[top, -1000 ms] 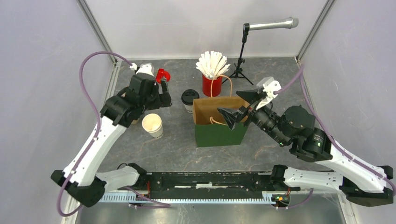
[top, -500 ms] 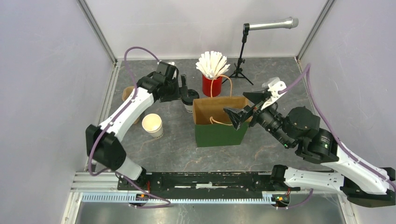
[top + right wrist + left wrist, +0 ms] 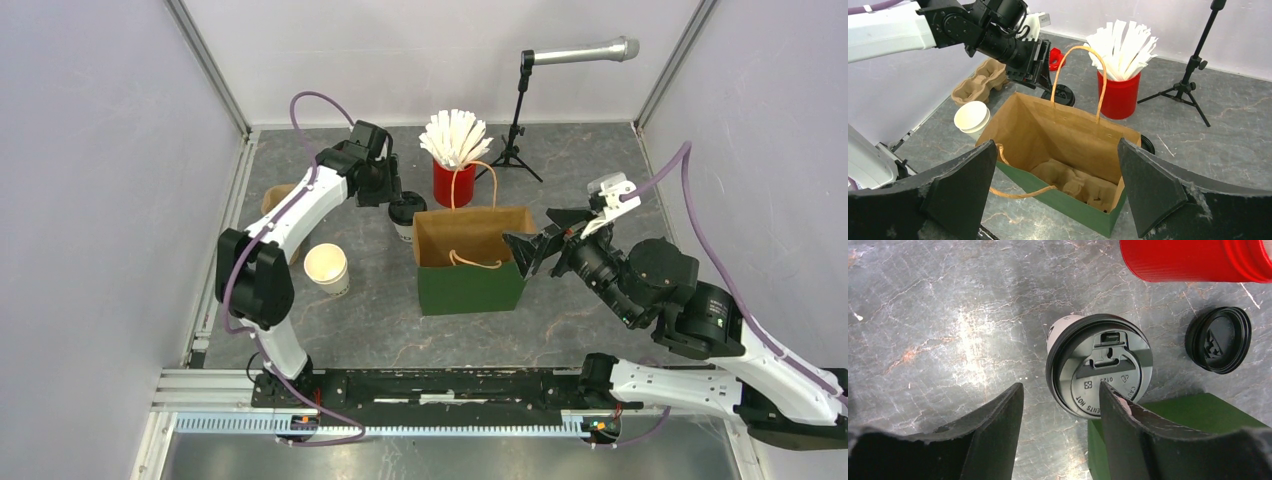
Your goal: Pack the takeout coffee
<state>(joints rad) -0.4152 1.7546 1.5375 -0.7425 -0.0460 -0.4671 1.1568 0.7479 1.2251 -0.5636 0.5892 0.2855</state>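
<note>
The green paper bag stands mid-frame, with the right gripper wide open and empty by its right side. The left gripper, open and empty too, hovers over the lidded cup just beside the bag. One finger is over the cup's top, so coming down may tip it.

I have my left arm reaching far forward. Its lower link rises from the base to a black elbow, and the white forearm slants away to the right. The wrist pitches down, so the left gripper points at the table with its two black fingers parted and nothing pinched between them. My right arm is folded. Its white link lies low along the near edge, and the black upper section leans back toward the centre. The right gripper is spread wide, its fingers splayed to either side and holding nothing.
</note>
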